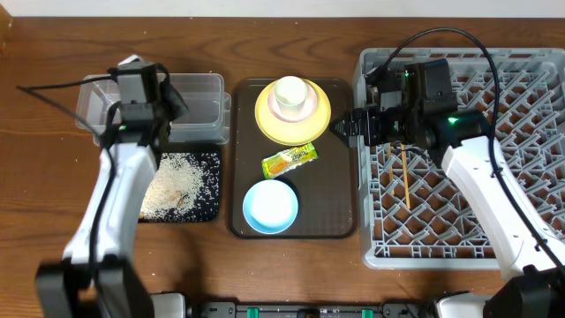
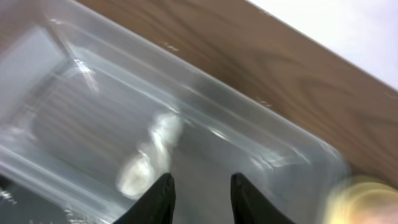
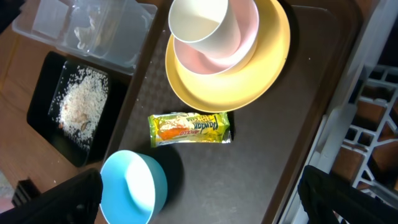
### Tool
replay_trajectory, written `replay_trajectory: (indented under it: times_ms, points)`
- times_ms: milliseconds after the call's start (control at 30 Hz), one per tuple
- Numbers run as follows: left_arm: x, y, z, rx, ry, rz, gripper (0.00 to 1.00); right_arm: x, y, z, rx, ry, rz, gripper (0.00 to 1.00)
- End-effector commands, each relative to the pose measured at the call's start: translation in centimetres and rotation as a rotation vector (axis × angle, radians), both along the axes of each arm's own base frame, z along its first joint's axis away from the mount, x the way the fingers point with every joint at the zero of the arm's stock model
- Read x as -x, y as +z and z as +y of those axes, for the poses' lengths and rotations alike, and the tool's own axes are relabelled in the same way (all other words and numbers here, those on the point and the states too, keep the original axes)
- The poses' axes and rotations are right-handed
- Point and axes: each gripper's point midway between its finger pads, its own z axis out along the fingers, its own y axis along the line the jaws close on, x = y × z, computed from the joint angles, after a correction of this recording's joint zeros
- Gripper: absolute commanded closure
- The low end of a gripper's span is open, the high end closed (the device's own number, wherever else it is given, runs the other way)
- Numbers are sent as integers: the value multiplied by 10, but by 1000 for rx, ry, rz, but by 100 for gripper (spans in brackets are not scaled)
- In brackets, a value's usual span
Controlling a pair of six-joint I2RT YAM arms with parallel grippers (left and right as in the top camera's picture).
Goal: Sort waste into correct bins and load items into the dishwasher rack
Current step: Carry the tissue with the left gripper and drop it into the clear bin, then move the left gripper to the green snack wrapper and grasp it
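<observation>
Wooden tabletop point(image 1: 53, 177), brown grain, carrying all lots. Clear tub point(image 1: 199, 97), far left: holds the crumpled tissue point(image 2: 152, 152). The left gripper point(image 2: 202, 199) hangs over it, fingers a narrow way apart with nothing between them, the tissue lying free beyond the tips. Black tray point(image 1: 210, 212), just in front of the tub: rice scraps point(image 1: 172, 185) heaped inside. Brown serving tray point(image 1: 340, 203), centre: yellow plate point(image 3: 261, 87) bearing a pale bowl point(image 3: 239, 43) with the white cup point(image 3: 199, 25) nested in it; snack wrapper point(image 3: 189, 129) flat between the plate and the light blue bowl point(image 3: 127, 186). Right gripper point(image 3: 199, 202): over the serving tray, fingers spread wide, empty. Dishwasher rack point(image 1: 530, 79), right: two chopsticks point(image 1: 404, 177) lodged among the pegs. Hazards, as judged: the wrapper lies flat and slick, so closing fingers may skid it away or nip only an edge. Wide fingers descending could clip the blue bowl or the plate rim, both near. Carrying the wrapper to the tub risks meeting the left arm moving there.
</observation>
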Motion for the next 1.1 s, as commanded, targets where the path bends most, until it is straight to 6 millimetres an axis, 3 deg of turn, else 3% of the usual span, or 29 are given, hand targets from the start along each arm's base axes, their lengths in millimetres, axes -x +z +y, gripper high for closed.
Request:
replay_trajectory:
  times_ms: [0, 67, 233, 400, 733, 1067]
  points:
    - [23, 43, -72, 267, -287, -58, 68, 1, 9, 5, -17, 12, -16, 1]
    - [47, 46, -100, 335, -373, -5, 66, 1, 9, 5, -17, 12, -16, 1]
    - [96, 17, -147, 284, -506, 197, 56, 1, 9, 5, -17, 12, -16, 1]
    - [121, -16, -184, 133, -677, 303, 52, 1, 9, 5, -17, 12, -16, 1]
    - [134, -80, -238, -160, -1083, 382, 48, 1, 9, 5, -17, 12, -16, 1]
    - [110, -120, -244, -264, -1125, 378, 44, 1, 9, 5, -17, 12, -16, 1]
